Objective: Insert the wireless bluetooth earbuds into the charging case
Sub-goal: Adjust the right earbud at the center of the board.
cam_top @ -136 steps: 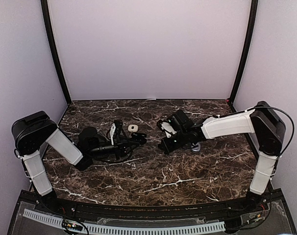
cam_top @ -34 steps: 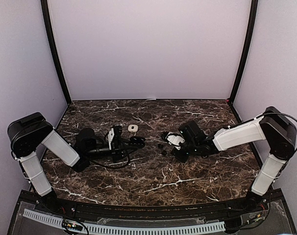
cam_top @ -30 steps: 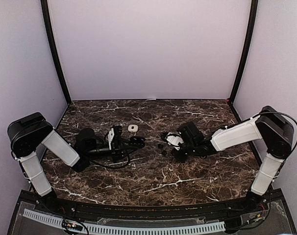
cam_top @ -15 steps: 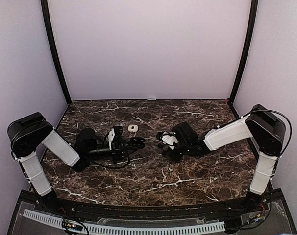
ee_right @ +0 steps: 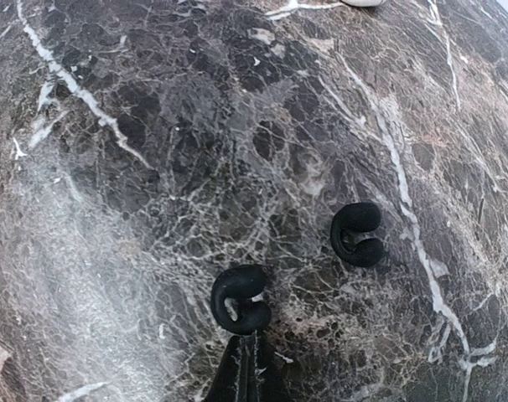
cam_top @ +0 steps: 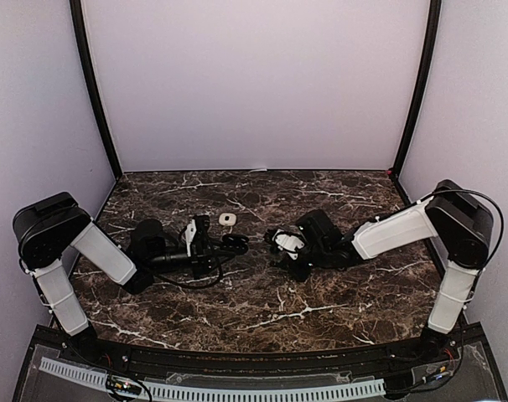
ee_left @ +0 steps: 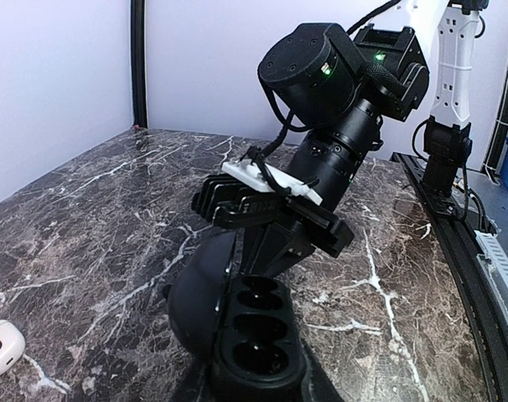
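In the right wrist view, two dark C-shaped earbuds lie on the marble, one near (ee_right: 241, 299) and one farther right (ee_right: 357, 234). My right gripper (ee_right: 247, 368) is shut, its joined tips touching the near earbud's rear edge, with nothing between them. The black charging case (ee_left: 256, 343) stands open, its lid (ee_left: 197, 293) swung left and its wells showing no earbud. My left gripper (ee_left: 254, 381) is shut on the case's base, fingers mostly hidden beneath it. From above, the left gripper (cam_top: 227, 243) and the right gripper (cam_top: 275, 240) face each other mid-table.
A small white oval piece (cam_top: 227, 219) lies behind the left gripper, also seen in the left wrist view (ee_left: 1, 347). The right arm's black wrist (ee_left: 338, 92) hangs just beyond the case. Black frame posts (cam_top: 95, 92) and pale walls enclose the marble table (cam_top: 304, 301).
The right arm has moved down toward the earbuds and its jaws have closed. The left arm and the case have shifted and turned slightly.
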